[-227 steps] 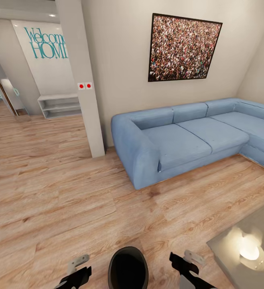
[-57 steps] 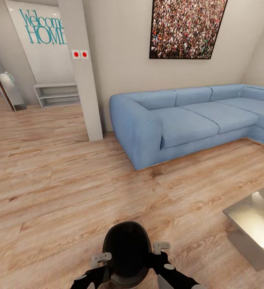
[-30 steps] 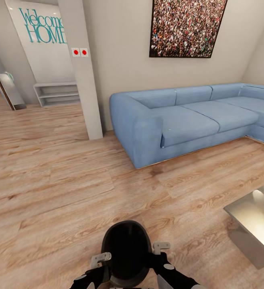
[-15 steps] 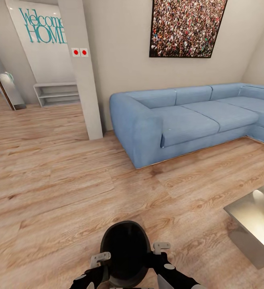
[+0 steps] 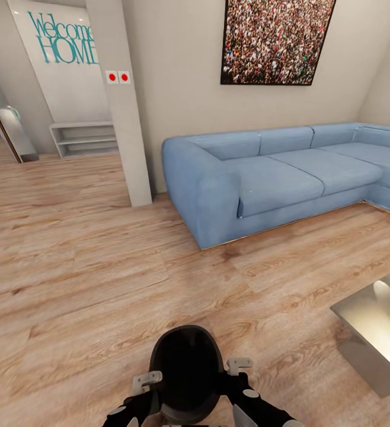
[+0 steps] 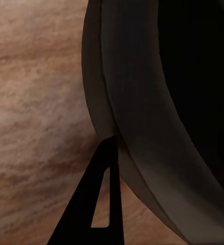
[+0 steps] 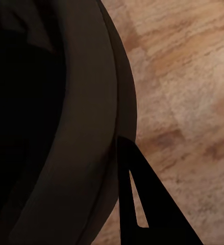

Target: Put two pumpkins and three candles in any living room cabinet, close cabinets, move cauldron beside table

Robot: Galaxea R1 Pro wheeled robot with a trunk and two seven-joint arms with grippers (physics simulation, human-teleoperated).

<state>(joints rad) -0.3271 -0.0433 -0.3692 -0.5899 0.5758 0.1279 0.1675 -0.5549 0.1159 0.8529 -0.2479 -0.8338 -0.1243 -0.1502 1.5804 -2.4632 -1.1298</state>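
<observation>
The cauldron [image 5: 187, 373] sits low at the front of the head view, its base cut off by the lower frame edge and its interior too dark to read. The left end effector [image 5: 149, 379] and right end effector [image 5: 237, 363] each pinch its rim from opposite sides. In the left wrist view one outer finger [image 6: 94, 204] lies against the cauldron's wall [image 6: 137, 127]; in the right wrist view likewise [image 7: 137, 204], the inner fingers hidden inside the pot. The tabletop [image 5: 376, 332] corner, glossy and cut off at the right edge, lies well apart over the wooden floor [image 5: 88, 284]. The blue sofa [image 5: 266, 172] runs out of view. Since half a second ago, nothing has visibly shifted.
</observation>
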